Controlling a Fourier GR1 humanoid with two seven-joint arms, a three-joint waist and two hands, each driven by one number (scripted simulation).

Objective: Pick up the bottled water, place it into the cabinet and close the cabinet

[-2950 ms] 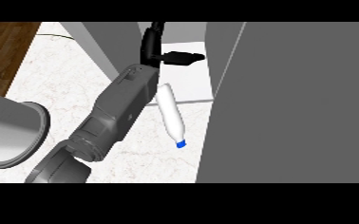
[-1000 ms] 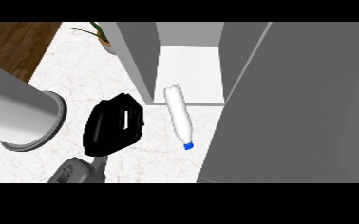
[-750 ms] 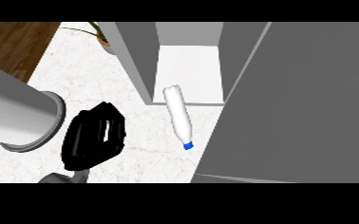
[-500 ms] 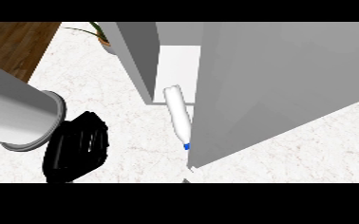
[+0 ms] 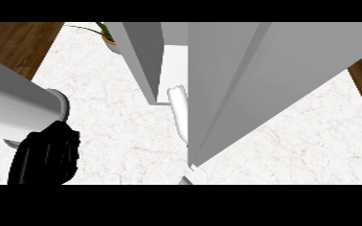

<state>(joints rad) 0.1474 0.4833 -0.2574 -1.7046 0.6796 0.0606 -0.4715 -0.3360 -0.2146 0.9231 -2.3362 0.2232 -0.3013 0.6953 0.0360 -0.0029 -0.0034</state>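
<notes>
White marble counter (image 5: 113,100) carries grey cabinet (image 5: 233,76); left hand (image 5: 44,158) clenched, holding nothing.

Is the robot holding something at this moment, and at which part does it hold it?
Nothing is held. The left hand is curled and empty at the lower left; the bottled water lies at the cabinet opening, partly hidden by the door.

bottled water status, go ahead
Left hand low at view's left, holding nothing. Right hand not visible. Bottled water lying at cabinet opening. Cabinet door partly covering it.
</notes>
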